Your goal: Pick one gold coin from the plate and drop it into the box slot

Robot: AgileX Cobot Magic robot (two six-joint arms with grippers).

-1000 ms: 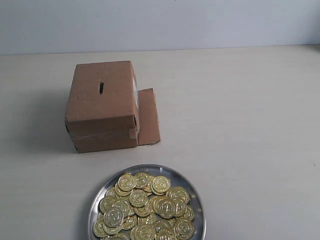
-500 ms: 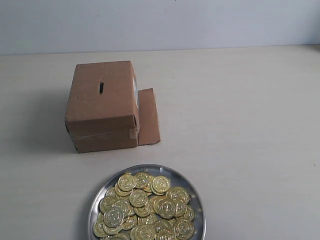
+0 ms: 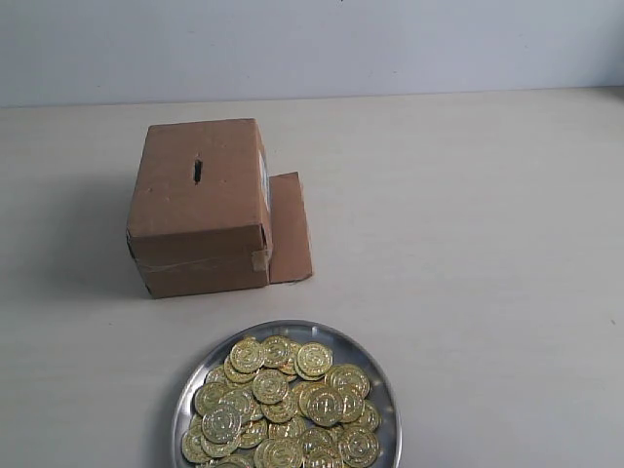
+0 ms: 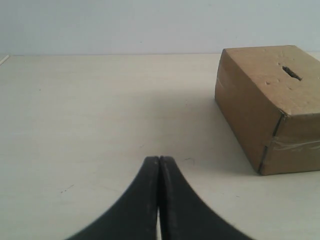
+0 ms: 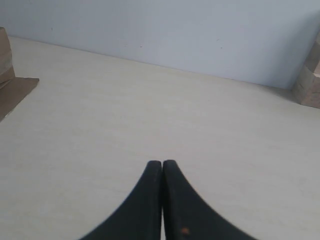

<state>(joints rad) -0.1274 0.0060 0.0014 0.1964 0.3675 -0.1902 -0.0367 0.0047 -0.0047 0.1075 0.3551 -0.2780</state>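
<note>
- The left end effector (image 4: 159, 161) and right end effector (image 5: 162, 163) both had fingers together, empty.
- The coins (image 3: 283, 409) heaped on the plate (image 3: 382, 375) lay well apart from both; the box (image 4: 260, 100) stood ahead of the left.
- We judged a coin light, stiff, slippery: pinch its rim.

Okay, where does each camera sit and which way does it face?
Exterior: raised, looking down at box, slot and plate of coins; no robot part visible.
Left wrist: low behind shut left gripper, facing box.
Right wrist: low behind shut right gripper, facing table, wall, box flap.
Shared: exterior and left wrist both show the slot.
</note>
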